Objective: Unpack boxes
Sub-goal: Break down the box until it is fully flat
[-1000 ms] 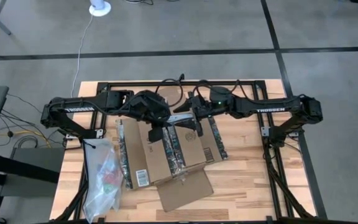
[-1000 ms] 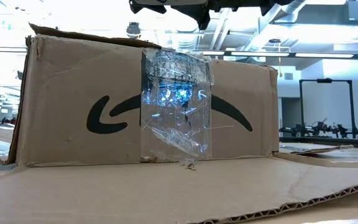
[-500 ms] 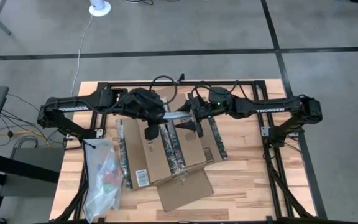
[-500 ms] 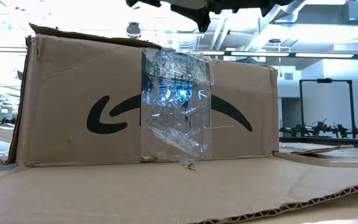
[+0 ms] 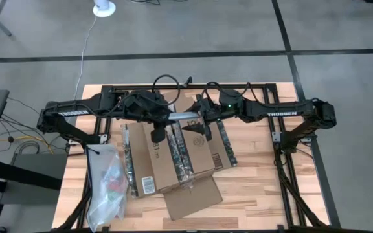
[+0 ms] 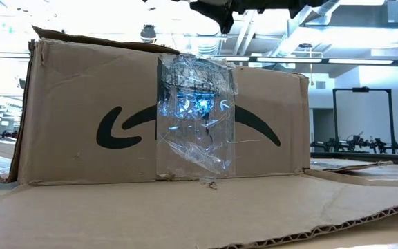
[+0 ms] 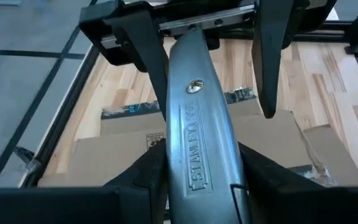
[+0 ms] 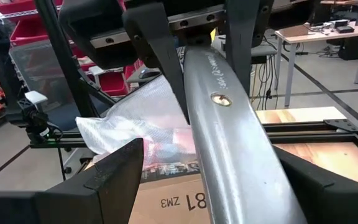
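The brown cardboard box [image 5: 173, 158] stands on the table with its flaps spread; its near wall [image 6: 81, 117] bears the smile arrow and clear tape. A silver utility knife [image 5: 185, 116] hangs level above the box between my two grippers. My left gripper [image 7: 197, 180] is shut on one end of it. My right gripper [image 8: 219, 186] is open, with its fingers [image 7: 269, 62] on either side of the knife's other end. My left gripper pinches the knife's handle [image 7: 194, 155] by its two narrow edges between its two fingers, the broad face with the screw showing. The fingers come level from the table's left and lie along the knife. The knife hangs level, clear of the box. My right gripper has one finger [image 7: 145, 59] close beside the knife; whether it touches, I cannot tell.
A clear plastic bag [image 5: 107, 184] with coloured contents lies at the table's left near corner. The box's near flap [image 5: 193, 197] lies flat toward the front edge. Black frame rails [image 5: 283, 168] run along the table's sides.
My left gripper has drawn back toward the table's left edge and a little toward the far edge, with the knife. More of the knife now shows between the two grippers. The box has stayed put.
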Motion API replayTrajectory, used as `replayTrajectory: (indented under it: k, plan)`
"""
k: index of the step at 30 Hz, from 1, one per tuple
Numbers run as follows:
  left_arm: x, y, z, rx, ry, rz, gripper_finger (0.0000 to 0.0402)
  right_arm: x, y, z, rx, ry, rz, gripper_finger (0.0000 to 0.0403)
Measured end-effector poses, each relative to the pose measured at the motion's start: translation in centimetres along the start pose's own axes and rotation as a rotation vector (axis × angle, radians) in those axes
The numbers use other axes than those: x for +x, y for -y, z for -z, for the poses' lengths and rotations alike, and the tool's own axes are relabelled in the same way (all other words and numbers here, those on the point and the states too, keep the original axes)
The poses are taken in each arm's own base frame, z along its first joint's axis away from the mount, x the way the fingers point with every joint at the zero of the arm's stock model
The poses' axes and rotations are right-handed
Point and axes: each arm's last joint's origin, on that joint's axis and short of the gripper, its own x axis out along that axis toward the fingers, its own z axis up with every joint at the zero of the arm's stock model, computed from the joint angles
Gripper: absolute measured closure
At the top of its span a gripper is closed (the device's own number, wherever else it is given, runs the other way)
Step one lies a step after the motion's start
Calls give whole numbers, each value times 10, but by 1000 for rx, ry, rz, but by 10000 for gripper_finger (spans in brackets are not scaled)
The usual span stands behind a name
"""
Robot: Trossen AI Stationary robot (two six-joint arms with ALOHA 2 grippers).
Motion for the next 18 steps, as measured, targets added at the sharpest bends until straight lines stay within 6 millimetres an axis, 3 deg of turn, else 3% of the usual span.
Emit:
replayTrajectory:
  k: [3,8,18]
  plan:
    - [-6,-2,2,4,-13,-14,360,0,0,-2,-6,13,-3,133]
    - [-28,-5,-5,-19,82,-21,358,-1,3,-2,-10,14,5,133]
    - [-18,-1,3,-1,1,-9,358,-4,10,-8,-15,37,28,133]
